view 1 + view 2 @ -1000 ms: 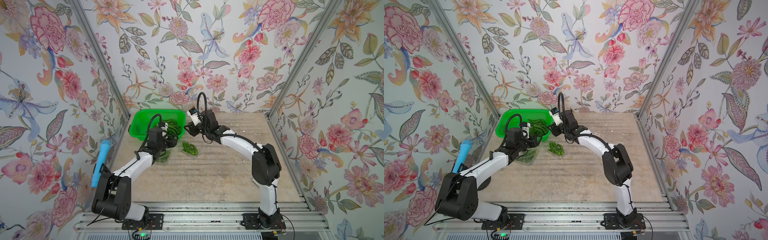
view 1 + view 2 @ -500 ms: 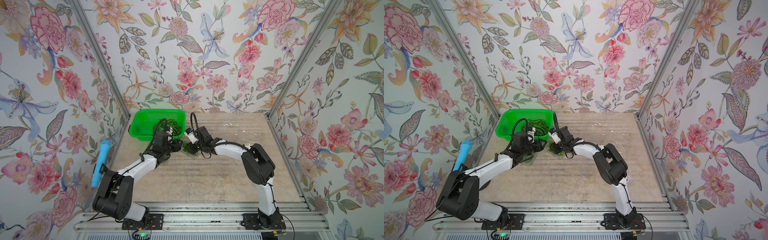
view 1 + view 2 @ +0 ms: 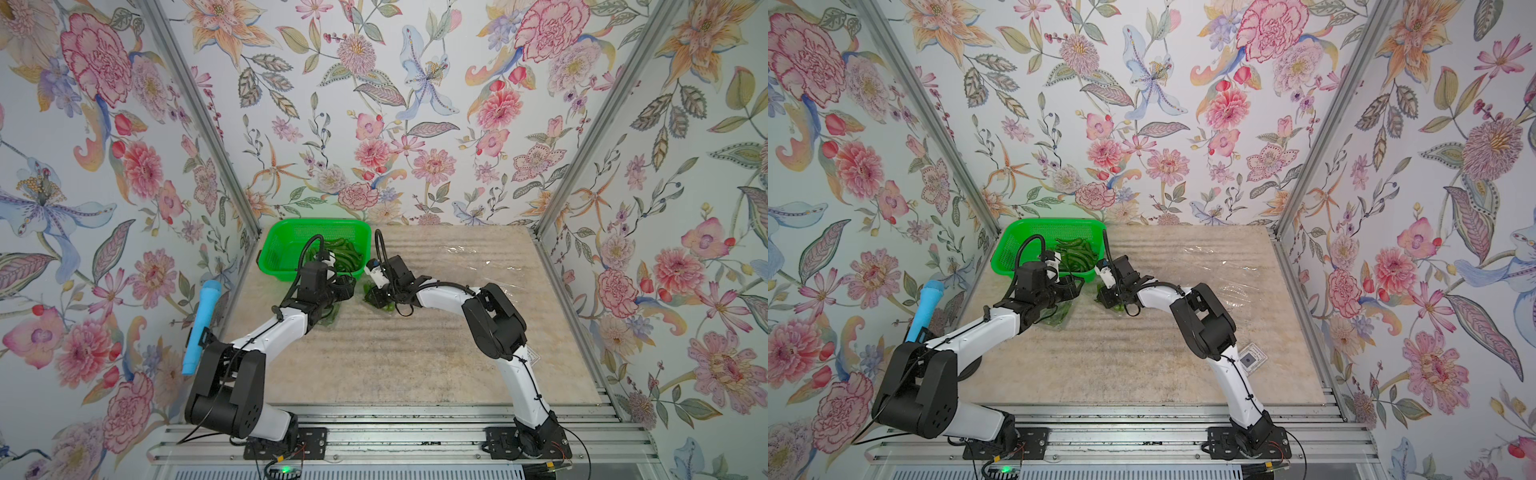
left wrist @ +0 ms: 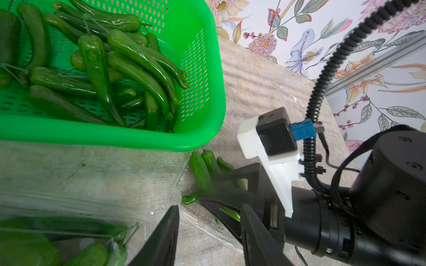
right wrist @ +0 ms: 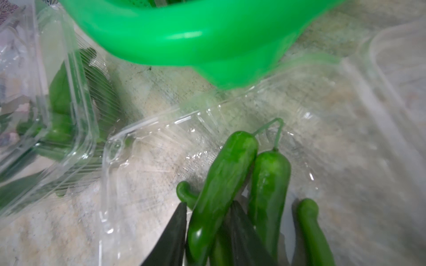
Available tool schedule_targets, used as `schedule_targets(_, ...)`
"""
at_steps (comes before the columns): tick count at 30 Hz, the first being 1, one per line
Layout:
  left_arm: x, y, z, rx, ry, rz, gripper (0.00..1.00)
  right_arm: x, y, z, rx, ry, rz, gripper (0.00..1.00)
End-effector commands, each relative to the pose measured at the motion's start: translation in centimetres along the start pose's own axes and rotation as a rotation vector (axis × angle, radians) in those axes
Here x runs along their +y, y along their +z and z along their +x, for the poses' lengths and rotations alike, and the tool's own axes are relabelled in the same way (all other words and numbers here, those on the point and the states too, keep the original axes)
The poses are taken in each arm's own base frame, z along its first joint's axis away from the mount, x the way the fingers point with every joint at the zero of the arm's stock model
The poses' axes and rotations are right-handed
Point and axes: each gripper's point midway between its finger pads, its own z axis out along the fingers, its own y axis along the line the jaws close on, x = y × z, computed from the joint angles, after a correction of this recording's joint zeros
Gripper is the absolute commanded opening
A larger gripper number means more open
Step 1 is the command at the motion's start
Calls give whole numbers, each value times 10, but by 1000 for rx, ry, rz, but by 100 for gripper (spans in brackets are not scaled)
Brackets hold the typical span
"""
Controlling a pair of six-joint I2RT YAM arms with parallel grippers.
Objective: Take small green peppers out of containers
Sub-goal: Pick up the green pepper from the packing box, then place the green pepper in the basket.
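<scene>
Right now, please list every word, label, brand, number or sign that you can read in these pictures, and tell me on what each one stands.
No text can be read in any view.
Small white card on the table: it carries a dark printed square, too small to read.
Green basket and clear packs: no print shows on them.
</scene>
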Motion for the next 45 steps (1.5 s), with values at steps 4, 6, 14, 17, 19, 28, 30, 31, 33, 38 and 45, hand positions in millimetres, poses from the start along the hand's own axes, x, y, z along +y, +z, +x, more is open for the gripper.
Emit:
schedule_targets(4,-3,-8,-8,-32,17,27,47,-3,7,-4,4,16,39,21)
schedule_targets(6,-2,-8,-9,-33,17,27,47,-4,6,-7,-3,14,40,18)
schedule_targets(14,1,-10,-16,-43,19,20,47,13,-24,-32,-67,-28,28,11)
schedule_targets(17,1,-12,-24,-55,28,16,47,22,-49,-45,-109,-50,42,11)
schedule_targets(19,0,-14,-33,-72,28,19,47,29,-65,-51,-131,-61,39,11)
schedule_targets(28,1,-27,-76,-170,12,9,47,46,-102,-97,-240,-112,21,12)
schedule_targets(30,4,-29,-86,-190,2,5,47,46,-97,-112,-256,-119,5,12)
schedule_targets(31,5,-28,-90,-196,0,7,47,44,-90,-120,-264,-124,-2,12)
schedule_targets(33,7,-26,-96,-196,2,8,47,41,-77,-135,-271,-126,-22,12)
schedule_targets(38,7,-12,-102,-169,14,22,47,29,-37,-171,-307,-139,-73,18)
schedule_targets(45,22,4,-84,-89,28,-18,47,7,-26,-206,-416,-124,-86,57)
